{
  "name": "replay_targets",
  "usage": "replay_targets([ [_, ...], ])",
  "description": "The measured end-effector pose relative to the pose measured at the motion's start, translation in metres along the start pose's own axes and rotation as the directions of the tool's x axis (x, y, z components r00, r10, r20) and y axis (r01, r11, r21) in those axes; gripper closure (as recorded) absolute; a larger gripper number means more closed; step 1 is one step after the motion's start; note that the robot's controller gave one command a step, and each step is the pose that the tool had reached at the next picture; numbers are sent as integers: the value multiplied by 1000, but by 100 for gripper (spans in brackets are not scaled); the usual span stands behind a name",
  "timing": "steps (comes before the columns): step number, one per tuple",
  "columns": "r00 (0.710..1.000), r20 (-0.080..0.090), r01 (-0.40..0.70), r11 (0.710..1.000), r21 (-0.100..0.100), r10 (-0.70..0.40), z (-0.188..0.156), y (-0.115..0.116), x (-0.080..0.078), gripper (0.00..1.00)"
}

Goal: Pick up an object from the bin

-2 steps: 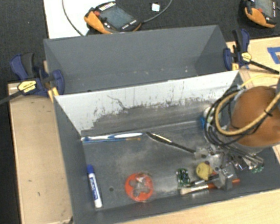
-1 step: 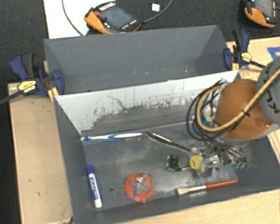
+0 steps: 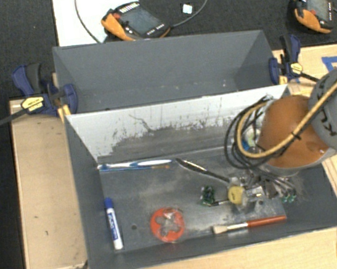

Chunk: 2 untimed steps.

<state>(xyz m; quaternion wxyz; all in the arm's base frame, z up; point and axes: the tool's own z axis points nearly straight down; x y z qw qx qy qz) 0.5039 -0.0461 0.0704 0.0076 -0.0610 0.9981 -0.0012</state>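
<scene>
My gripper is low over the right part of the bin floor, under the orange wrist cover. A small yellow round thing lies right against its left side; whether it is gripped I cannot make out. Just left of that sits a small green and black piece. A thin brush with a red handle lies flat in front of the gripper, near the front wall. A black toothbrush-like thing lies behind and to the left, pointing toward the gripper.
Further left, a red round lid-like thing rests on the floor, and a white marker with a blue cap lies along the left wall. A blue and white toothbrush lies along the back wall.
</scene>
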Motion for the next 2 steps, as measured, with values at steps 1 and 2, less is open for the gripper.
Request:
replay_targets([
  [1, 1000, 1, 0, 1000, 0, 0, -1, 0, 0, 100],
  [2, 1000, -8, -2, 1000, -2, 2, -41, 1, 2, 100],
])
